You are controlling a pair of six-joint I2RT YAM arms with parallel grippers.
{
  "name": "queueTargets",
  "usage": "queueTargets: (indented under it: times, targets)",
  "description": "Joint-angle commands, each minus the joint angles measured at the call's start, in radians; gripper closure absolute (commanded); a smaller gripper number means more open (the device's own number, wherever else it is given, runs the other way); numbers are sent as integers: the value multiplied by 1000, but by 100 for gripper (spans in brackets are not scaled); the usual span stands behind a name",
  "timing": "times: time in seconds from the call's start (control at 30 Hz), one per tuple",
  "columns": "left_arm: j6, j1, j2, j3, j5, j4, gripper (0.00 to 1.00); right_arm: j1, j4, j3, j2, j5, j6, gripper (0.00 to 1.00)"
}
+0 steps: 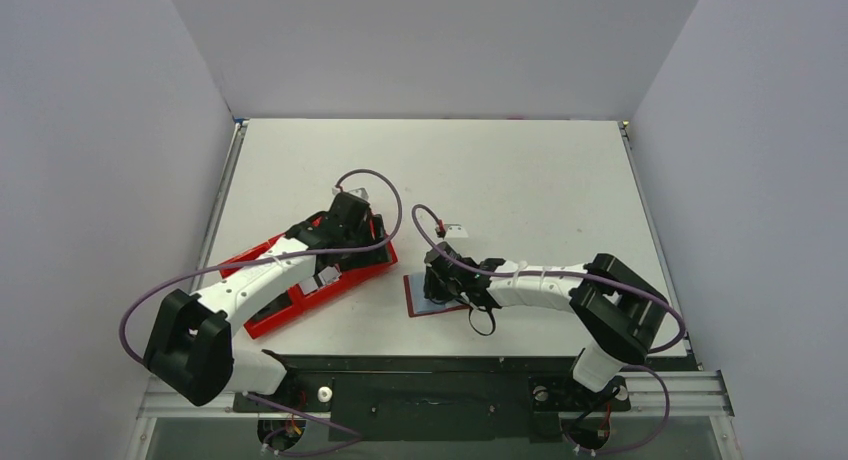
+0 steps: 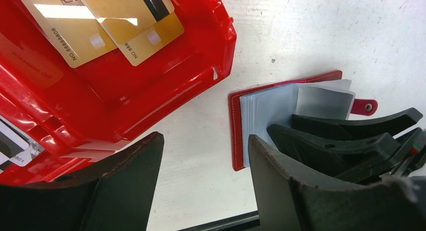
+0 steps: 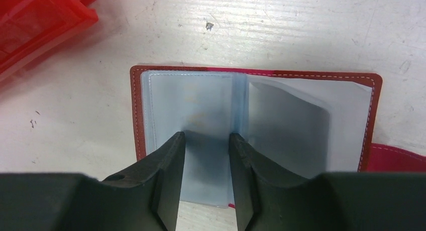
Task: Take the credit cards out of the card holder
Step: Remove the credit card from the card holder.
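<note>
Card holder lies open flat on the worktop, just beside the red tray, apart from it. Pale sleeves face up; strap tab sticks out on the far side from the tray.

Right claw: set low over the holder, tips on the sleeve page next to the spine. Jaws narrow, a slim gap between them with sleeve showing through. No card seen between the tips. Cannot tell whether they pinch the sleeve edge itself.

Left claw: jaws wide, nothing between them, hanging over the near rim of the tray and bare worktop.

Progress: at least two tan-gold credit cards already lie overlapped in a tray compartment, stripe up on one. So the task looks partly done. Exact count in the tray is not readable.

Left to do: the sleeve under the right claw shows a faint tan tint, possibly a card inside; not certain. The facing sleeve looks grey and blank. Pages beneath are hidden, so the remaining number is unknown. Judged step: getting at the next card in the open page.
</note>
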Motion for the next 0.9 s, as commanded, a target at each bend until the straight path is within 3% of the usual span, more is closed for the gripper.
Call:
queueTargets:
  times: [0.0,0.3,0.5,0.87]
  targets:
    - [-11,-16,11,11,-4,43,40,-5,-41,-30,68,2,4,73]
    - [-23,-63,49,15,-7,56,40,-59,85,-121,60,-97,21,99]
    - [-34,-98,87,21,-6,78,46,-90,208,-179,55,-204,34,100]
    - [-34,-156,196,89,-15,102,71,-121,323,-230,41,-283,62,100]
